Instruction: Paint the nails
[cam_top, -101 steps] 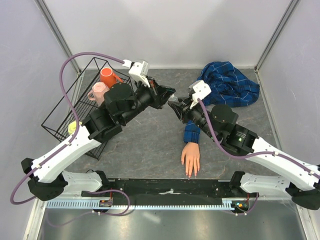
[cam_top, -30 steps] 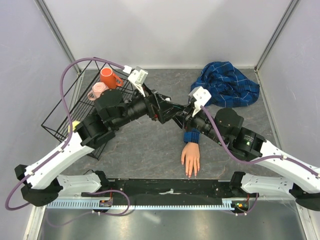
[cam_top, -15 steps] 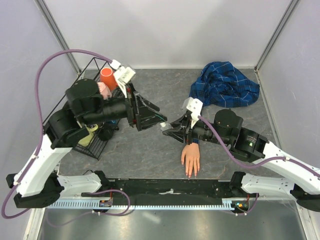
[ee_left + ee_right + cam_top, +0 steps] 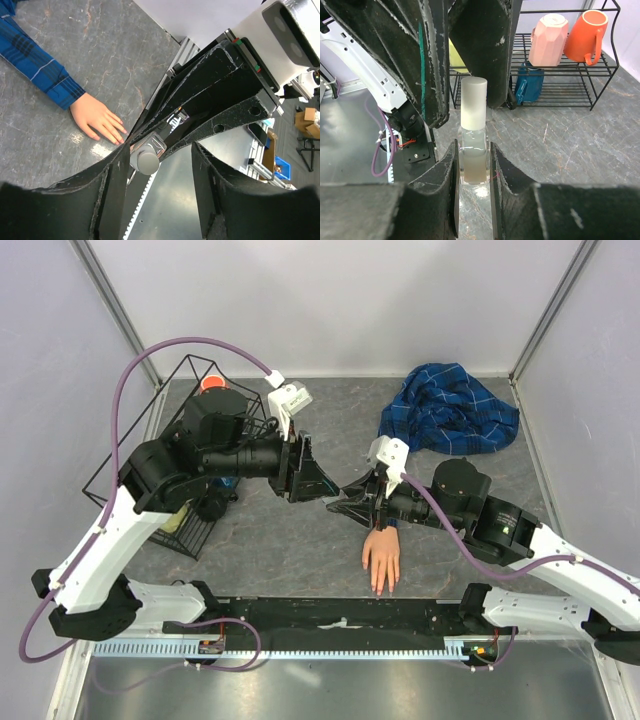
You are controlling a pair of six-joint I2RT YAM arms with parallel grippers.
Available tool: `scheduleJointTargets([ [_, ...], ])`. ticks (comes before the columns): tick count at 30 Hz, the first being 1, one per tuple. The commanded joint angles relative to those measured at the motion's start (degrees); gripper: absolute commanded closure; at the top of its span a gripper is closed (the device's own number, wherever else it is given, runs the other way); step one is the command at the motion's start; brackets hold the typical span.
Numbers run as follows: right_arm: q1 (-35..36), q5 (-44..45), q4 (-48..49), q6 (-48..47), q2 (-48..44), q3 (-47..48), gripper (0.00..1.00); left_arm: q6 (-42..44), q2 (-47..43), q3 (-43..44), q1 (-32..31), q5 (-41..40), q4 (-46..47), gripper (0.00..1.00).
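Your right gripper [image 4: 473,152] is clamped on the bottle [image 4: 473,132], its white cap [image 4: 473,102] aimed straight between your left gripper's [image 4: 159,152] spread jaws, seemingly untouched, while the nails [image 4: 380,589] lie just below on the mannequin hand [image 4: 381,552], pointing toward you.

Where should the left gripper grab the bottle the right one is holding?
Probably by the white cap of the bottle, the left gripper coming end-on along its axis: the right gripper clamps the clear body, leaving only the round cap free.
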Motion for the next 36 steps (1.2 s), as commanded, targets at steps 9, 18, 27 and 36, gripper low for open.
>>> scheduleJointTargets([
  [9, -0.2, -0.3, 1.4, -0.7, -1.2, 0.3, 1.0, 4.5, -0.8, 2.5, 0.9, 2.1, -2.6, 0.51],
  [18, -0.1, -0.8, 1.5, -0.6, -0.8, 0.5, 1.0, 5.4, -0.6, 2.8, 1.2, 0.6, -3.4, 0.61],
  [27, -0.2, -1.1, 1.4, -0.5, -0.4, 0.6, 1.0, 5.4, -0.6, 3.0, 1.2, 0.2, -2.5, 0.81],
  [36, -0.2, 3.5, 0.7, -1.1, 0.5, 0.7, 1.0, 2.2, -0.7, 7.0, 1.2, -10.4, -5.0, 0.98],
])
